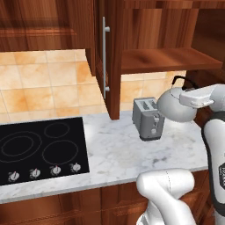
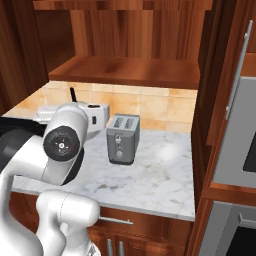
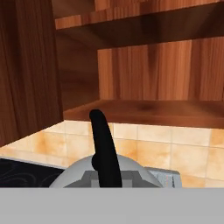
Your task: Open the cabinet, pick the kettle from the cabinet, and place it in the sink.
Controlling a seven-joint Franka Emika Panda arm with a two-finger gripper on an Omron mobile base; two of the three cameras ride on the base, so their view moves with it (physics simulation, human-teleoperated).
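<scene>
Below the open cabinet (image 1: 167, 57), kettle (image 1: 173, 105) held in shut gripper (image 3: 105, 177).

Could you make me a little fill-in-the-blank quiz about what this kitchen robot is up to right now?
1. The gripper is shut on the ____.
2. The toaster stands on the white marble ____.
3. The cabinet door is ____.
4. Left of the toaster lies the black ____.

Missing words: kettle; counter; open; cooktop

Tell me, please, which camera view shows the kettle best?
The left base view: the kettle appears as a whole rounded silver body with its black handle, held up beside the toaster. The hand view shows just its top and handle. In the right base view the arm covers nearly all of it.
</scene>
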